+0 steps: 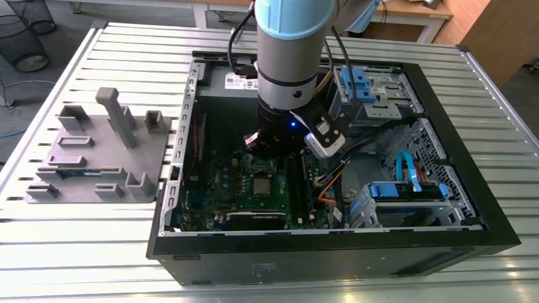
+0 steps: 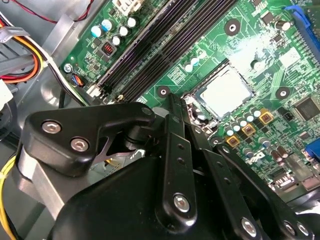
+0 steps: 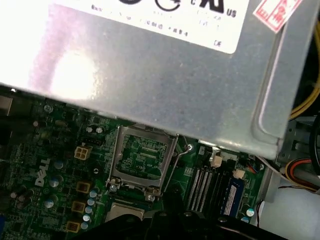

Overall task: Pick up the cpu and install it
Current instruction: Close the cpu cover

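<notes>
While the cpu (image 2: 226, 92) lies flat in its socket on the motherboard (image 2: 280, 60), a small square with a smooth silver-grey metal top that catches the light, nothing of mine is touching it. In the first wrist view a thin bright metal frame (image 3: 142, 157) stands hinged open just beside it. The board is green and crowded with small round capacitors. Long black memory slots (image 2: 170, 45) run in parallel ridges near the socket.

A big grey sheet-metal box (image 3: 150, 75) with a white label sits at the board's edge. Around all of it is the black open computer case (image 1: 337, 255), resting on a table (image 1: 126, 44) of pale ribbed metal slats. At the exterior view's left lies a matt grey tray (image 1: 93, 158) with blocky upright holders.

My arm comes straight down into the case, the wrist upright. My gripper (image 1: 269, 154) points down at the board, close above the open frame and just beside the cpu. It is black, built of bolted link bars. It is fully shut, and it carries nothing that I can see
</notes>
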Tool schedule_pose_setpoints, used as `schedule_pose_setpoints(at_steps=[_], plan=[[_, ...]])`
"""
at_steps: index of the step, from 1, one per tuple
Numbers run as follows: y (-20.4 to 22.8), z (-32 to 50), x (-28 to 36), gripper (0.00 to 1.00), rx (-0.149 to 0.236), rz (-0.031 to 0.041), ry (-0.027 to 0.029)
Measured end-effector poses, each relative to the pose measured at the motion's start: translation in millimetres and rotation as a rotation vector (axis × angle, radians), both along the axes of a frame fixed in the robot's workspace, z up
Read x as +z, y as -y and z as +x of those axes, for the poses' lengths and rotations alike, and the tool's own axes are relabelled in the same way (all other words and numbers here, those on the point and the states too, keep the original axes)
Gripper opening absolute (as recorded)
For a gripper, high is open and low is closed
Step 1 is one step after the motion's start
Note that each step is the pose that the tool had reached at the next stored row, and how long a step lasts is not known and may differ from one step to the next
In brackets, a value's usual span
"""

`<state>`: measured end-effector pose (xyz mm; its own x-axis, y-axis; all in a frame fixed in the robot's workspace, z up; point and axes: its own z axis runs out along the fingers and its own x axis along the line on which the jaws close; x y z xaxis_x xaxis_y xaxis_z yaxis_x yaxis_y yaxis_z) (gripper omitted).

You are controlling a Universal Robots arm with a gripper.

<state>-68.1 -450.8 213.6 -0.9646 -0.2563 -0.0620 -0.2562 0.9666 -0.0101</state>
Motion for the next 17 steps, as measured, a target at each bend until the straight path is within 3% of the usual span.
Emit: schedule_pose_setpoints(at_steps=[6,17], plan=[[-5.7,0.1,-0.1,0.11,0.0,0.0004,0.0],[-10.4,8.7,0.2,0.11,0.004,0.0001,-0.0003]])
